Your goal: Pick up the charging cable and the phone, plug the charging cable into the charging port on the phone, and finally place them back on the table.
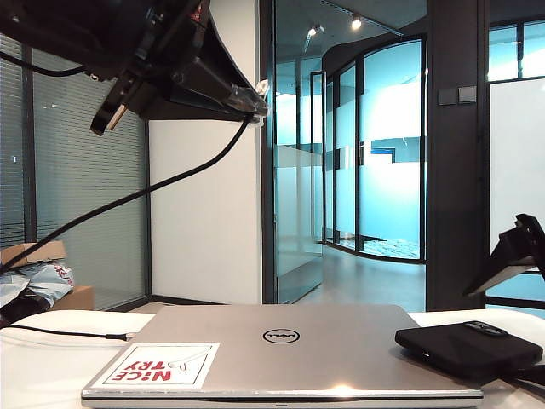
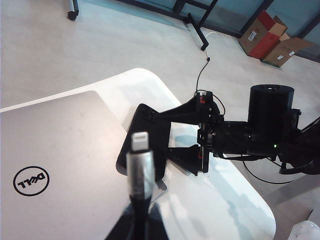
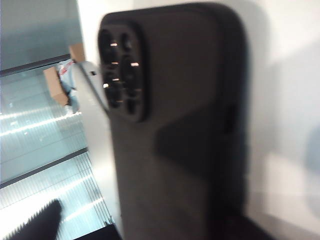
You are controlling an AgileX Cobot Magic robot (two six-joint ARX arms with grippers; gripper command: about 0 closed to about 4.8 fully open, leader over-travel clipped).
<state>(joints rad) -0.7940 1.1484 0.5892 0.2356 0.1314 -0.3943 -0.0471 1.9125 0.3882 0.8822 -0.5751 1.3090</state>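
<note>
One laptop (image 1: pixel 281 354), one phone (image 1: pixel 467 348) between parted right end effector (image 2: pixel 187 131) fingers, one charging cable (image 2: pixel 140 165) clamped in left end effector (image 1: pixel 255 100).

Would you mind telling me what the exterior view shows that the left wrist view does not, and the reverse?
Only the exterior view shows the red and white sticker on the laptop and the left gripper raised high at upper left, shut on the charging cable.

Only the left wrist view shows the cable's silver connector tip close up, and the right gripper, open, with its jaws either side of the phone.

Both show the Dell laptop, the phone lying at its edge, and the table.
</note>
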